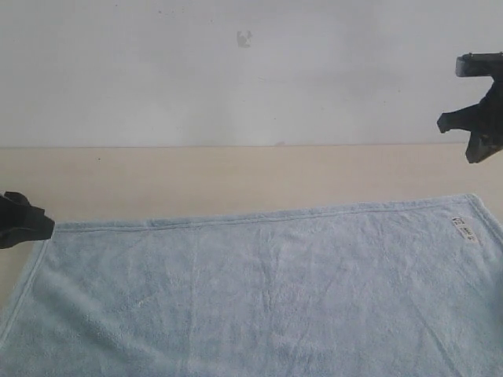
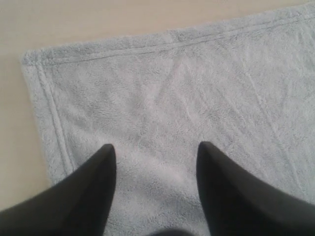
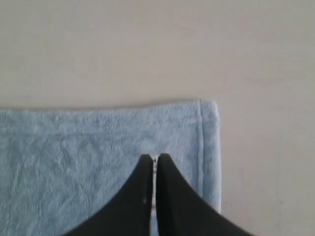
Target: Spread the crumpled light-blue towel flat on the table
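The towel (image 1: 259, 298) lies spread out on the table (image 1: 236, 181). It looks flat, with only a few faint creases. Its near part runs out of view, so that part cannot be judged.

The left claw (image 2: 156, 147) hangs open well above the towel. Its two tips are wide apart and hold nothing. One corner (image 2: 27, 56) of the towel lies a little ahead of this claw and off to one side.

The right claw (image 3: 154, 158) is closed tight and holds nothing. It hangs about as high as the left one, and another towel corner lies below it, just past its tips. A small white tag (image 1: 464, 228) sits near that corner.

The towel looks soft, fluffy and light. It would probably bend and fold very easily, and it will not break. It is not slippery, so a pinch should hold it well. The best place to grab looks like the hem (image 2: 47, 113) near a corner, where the cloth is thicker and a pull would tug the whole side straight. A grab in the middle would likely just bunch it up.

The table is wide, smooth and pale beige, with plenty of bare room beyond both claws. The towel may drag a little on it when pulled. A plain white wall (image 1: 157, 78) stands behind the table.
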Controlling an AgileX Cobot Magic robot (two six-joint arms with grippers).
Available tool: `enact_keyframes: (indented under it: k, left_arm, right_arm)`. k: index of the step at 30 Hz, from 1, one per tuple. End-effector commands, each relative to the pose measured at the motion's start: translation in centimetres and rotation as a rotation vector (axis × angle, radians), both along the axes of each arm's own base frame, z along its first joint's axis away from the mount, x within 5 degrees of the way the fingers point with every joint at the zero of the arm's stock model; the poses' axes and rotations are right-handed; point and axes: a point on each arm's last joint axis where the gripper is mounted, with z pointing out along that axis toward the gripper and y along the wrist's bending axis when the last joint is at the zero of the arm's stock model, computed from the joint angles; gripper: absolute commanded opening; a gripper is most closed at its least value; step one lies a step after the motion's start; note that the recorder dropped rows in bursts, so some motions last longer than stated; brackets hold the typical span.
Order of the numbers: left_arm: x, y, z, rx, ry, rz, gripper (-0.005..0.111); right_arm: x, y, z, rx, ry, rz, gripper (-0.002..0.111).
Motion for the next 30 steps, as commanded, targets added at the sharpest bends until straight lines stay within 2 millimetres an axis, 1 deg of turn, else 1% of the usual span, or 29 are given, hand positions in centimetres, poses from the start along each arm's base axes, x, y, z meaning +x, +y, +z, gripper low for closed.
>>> enact_keyframes:
  k: [1, 4, 6, 9, 11, 12, 14, 16, 18, 19, 25, 30]
  left_arm:
    - [0.8, 0.1, -0.7, -0.007, -0.003, 0.027, 0.049]
    - [2.0, -0.9, -1.9, -0.017, 0.024, -0.034, 0.049]
    - [3.5, -1.6, -2.7, 0.01, 0.023, -0.058, 0.049]
    - [5.9, -1.1, -3.7, 0.044, -0.002, 0.007, 0.049]
    - [6.9, -1.0, -4.6, 0.067, 0.012, 0.004, 0.049]
    - [7.3, -1.0, -5.1, 0.074, 0.025, -0.005, 0.048]
    - [7.9, -1.0, -6.1, 0.078, 0.051, -0.015, 0.041]
    - [8.5, -1.0, -7.0, 0.086, 0.069, -0.015, 0.024]
    - [9.0, -0.9, -7.4, 0.097, 0.065, -0.009, 0.007]
    - [9.2, -0.8, -7.7, 0.109, 0.061, -0.009, 0.004]
    - [10.5, 0.2, -8.6, 0.109, 0.07, 0.038, 0.004]
    - [10.8, 1.1, -10.5, 0.137, 0.114, 0.03, 0.004]
  right_arm:
    - [-4.1, 0.3, 2.2, -0.014, -0.055, -0.007, 0.002]
    - [-7.0, 0.9, 2.3, -0.004, -0.066, -0.017, 0.002]
    - [-8.5, 1.3, 2.5, 0.019, -0.083, -0.023, 0.002]
    - [-10.4, 1.7, 3.0, 0.046, -0.123, -0.033, 0.002]
    - [-11.2, 1.9, 3.4, 0.053, -0.158, -0.043, 0.002]
    - [-11.4, 2.0, 3.6, 0.059, -0.172, -0.048, 0.002]
    - [-11.7, 2.2, 4.0, 0.073, -0.201, -0.045, 0.002]
    - [-11.6, 2.3, 4.1, 0.09, -0.207, -0.039, 0.002]
    - [-11.6, 2.5, 4.1, 0.11, -0.209, -0.033, 0.002]
    - [-11.6, 2.6, 4.1, 0.121, -0.21, -0.021, 0.002]
    - [-11.7, 3.0, 4.2, 0.149, -0.21, 0.0, 0.002]
    - [-11.7, 3.0, 4.2, 0.148, -0.208, 0.003, 0.002]
